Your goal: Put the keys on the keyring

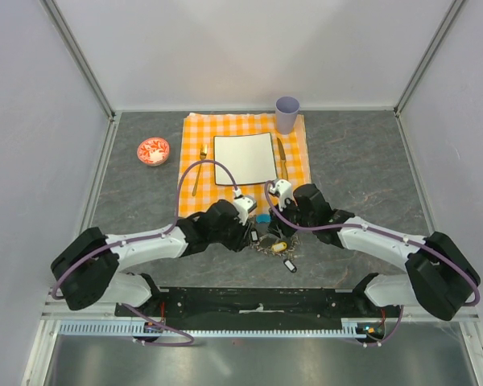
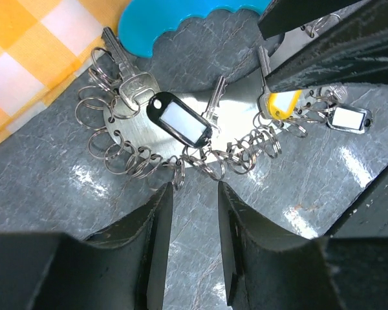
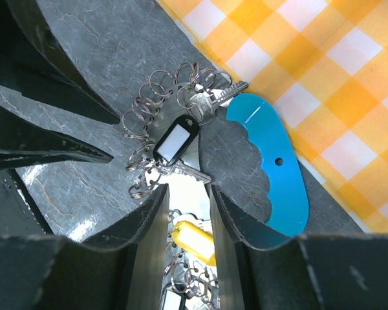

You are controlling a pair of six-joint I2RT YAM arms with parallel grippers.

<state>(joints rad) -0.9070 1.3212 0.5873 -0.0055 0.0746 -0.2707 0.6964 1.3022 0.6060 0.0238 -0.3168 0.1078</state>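
Observation:
The keyring (image 2: 126, 155) is a chain of silvery split rings round a silvery disc (image 2: 226, 132), lying by a turquoise tag (image 2: 181, 19). Keys (image 2: 132, 87) lie on it, with black (image 2: 181, 123) and yellow (image 2: 279, 103) labels. My left gripper (image 2: 193, 192) is open just short of the rings, with bare table between its fingers. My right gripper (image 3: 186, 192) stands over the disc's far side, jaws partly apart. The yellow label (image 3: 195, 240) and rings show in the gap; whether anything is pinched is unclear. From above, both grippers meet at the bunch (image 1: 274, 243).
An orange checked cloth (image 1: 201, 189) lies just beyond the keys, with a white plate (image 1: 243, 158), gold fork (image 1: 200, 173) and knife (image 1: 281, 157) on it. A lilac cup (image 1: 287, 114) stands at its far corner, and a red-and-white bowl (image 1: 153, 150) on its left.

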